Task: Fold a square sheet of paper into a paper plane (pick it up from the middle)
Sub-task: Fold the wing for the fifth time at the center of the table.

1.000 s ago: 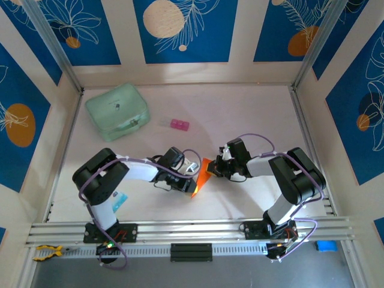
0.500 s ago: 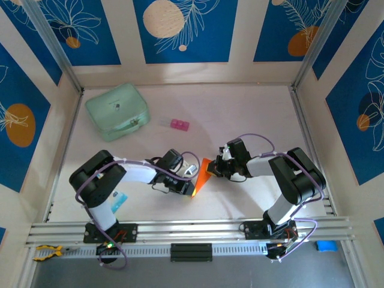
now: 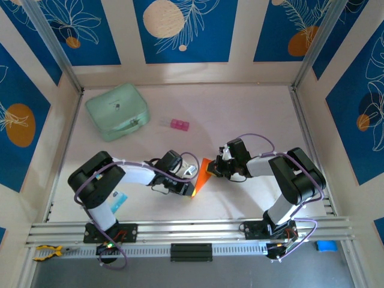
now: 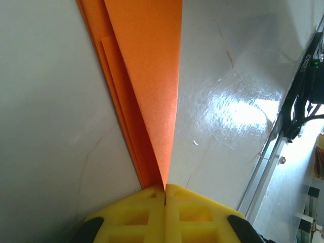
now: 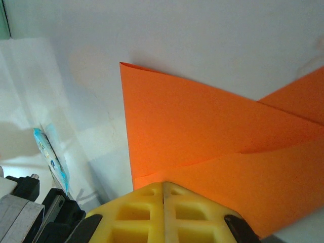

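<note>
The orange sheet of paper (image 3: 203,174) is folded into a narrow pointed shape in the middle of the table, between the two arms. My left gripper (image 3: 192,189) is shut on its near tip, and in the left wrist view a thin orange flap (image 4: 147,76) rises edge-on out of the closed yellow fingertips (image 4: 165,188). My right gripper (image 3: 216,168) is at the sheet's far right end. Its jaws (image 5: 163,185) are closed on the edge of the orange paper (image 5: 202,126). A crease runs across that paper.
A mint-green case (image 3: 117,111) sits at the back left. A small pink block (image 3: 179,125) lies behind the arms. A blue-and-white packet (image 3: 119,199) lies by the left arm's base, seen as a strip (image 5: 50,154) in the right wrist view. A rail crosses the near edge.
The left arm's elbow has drifted slightly to the left. The paper and both grippers stay almost where they were.
</note>
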